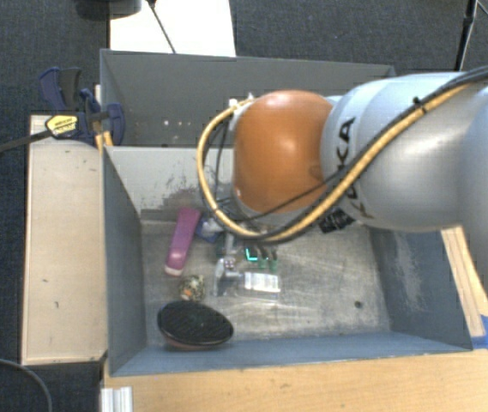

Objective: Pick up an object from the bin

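1. The gripper (226, 271) sits low in the bin (123, 256), close to the floor at about mid-bin, below the arm's orange cover (282, 148) and its looped cables (213, 187); the cover hides much of it, so I cannot tell whether it is released or clenched, and nothing can be seen grasped in it.
2. At 6 o'clock, just beside the gripper, lies a clear plastic packet (262, 282), flat on the floor; it is the nearest thing and, in my judgement, the likeliest one to pick.
3. At 10 o'clock, near, lies a pink tube (182, 239), lying lengthwise toward the back wall; at 8 o'clock, near, sits a small gold-brown thing (192, 287), too small to name.
4. At 7 o'clock, further off by the front wall, lies a black oval brush (194, 325).
5. Step in hand, as I judge it: the descent onto a thing, with no grasp yet shown and nothing lifted.
6. The next move calls for centring on one thing alone, closing firmly, then a straight lift clear of the walls; the thin flat packet may slip.
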Available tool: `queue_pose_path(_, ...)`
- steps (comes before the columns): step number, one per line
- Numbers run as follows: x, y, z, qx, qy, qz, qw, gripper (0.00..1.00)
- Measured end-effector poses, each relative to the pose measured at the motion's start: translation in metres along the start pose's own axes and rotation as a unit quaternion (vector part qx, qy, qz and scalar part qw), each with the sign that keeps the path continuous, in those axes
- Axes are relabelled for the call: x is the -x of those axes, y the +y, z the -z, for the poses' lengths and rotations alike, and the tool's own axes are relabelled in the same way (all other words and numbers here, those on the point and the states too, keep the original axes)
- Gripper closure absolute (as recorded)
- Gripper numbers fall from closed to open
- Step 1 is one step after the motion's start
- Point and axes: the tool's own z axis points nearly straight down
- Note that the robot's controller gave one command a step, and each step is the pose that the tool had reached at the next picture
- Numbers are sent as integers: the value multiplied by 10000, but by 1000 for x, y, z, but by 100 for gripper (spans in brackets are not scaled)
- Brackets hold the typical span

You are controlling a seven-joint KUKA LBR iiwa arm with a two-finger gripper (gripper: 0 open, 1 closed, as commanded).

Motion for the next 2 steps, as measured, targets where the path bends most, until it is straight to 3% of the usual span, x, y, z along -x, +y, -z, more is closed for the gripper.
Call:
queue_pose_path(1,-6,9,-107,29,-112,-226,9997,0)
queue_pose_path(2,-10,9,-107,15,-49,-237,9997,100)
